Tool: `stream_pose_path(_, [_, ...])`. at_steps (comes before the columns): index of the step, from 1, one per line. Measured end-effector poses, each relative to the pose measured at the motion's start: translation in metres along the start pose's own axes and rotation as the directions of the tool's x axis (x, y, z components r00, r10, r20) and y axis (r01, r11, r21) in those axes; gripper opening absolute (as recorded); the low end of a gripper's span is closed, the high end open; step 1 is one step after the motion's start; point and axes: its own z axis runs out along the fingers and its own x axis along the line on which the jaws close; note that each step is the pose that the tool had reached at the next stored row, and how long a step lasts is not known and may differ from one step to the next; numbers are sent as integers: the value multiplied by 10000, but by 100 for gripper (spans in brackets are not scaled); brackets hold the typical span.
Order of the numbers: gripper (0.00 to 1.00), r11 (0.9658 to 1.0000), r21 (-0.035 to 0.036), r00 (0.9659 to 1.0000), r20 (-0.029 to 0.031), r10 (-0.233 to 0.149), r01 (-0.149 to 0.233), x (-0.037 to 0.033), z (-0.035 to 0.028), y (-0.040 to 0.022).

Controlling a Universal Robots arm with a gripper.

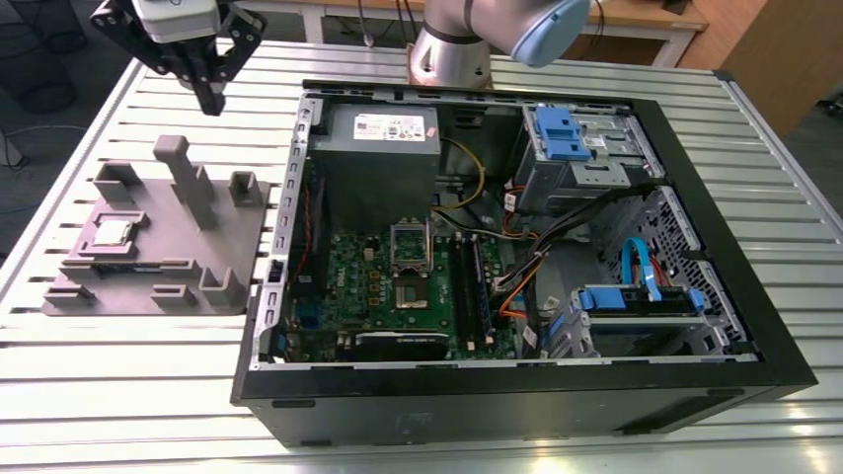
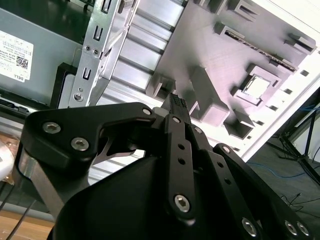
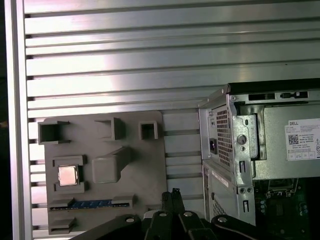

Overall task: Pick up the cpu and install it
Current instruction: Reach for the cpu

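cpu (image 3: 68, 175): shiny silver metal top
fixture (image 3: 145, 170): matt grey plastic
table (image 3: 150, 60): ribbed bright metal slats
gripper (image 2: 176, 100): matt black finish

arm (image 1: 455, 44): silver tube, blue cap | wrist housing (image 1: 178, 15): white | jaws: black linkages, silver screws

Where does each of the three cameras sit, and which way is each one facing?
Exterior view: off the arm, high, looking down on the table, computer case and grey fixture; arm and gripper show.
First wrist view: on the arm, looking straight down at the fixture, the cpu and the case's corner; the gripper shows.
Second wrist view: on the arm, looking slantwise past the gripper at fixture and case.
Shared: all three show the cpu lying in the fixture, the shut gripper apart from it.
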Motion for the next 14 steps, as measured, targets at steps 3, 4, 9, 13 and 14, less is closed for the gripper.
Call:
stream_pose_path(3, [10, 10000, 0, 10000, -7, 0, 0, 11, 2, -1])
stream_pose_path(4, [10, 10000, 1, 10000, -10, 1, -1, 15, 3, -1])
stream_pose_path(9, [10, 10000, 2, 10000, -21, 1, -1, 34, 7, -3])
stream_pose_path(13, [10, 10000, 2, 10000, -28, 1, -1, 52, 10, -4])
stream_pose_path(14, [10, 10000, 3, 10000, -31, 1, -1, 58, 10, -5])
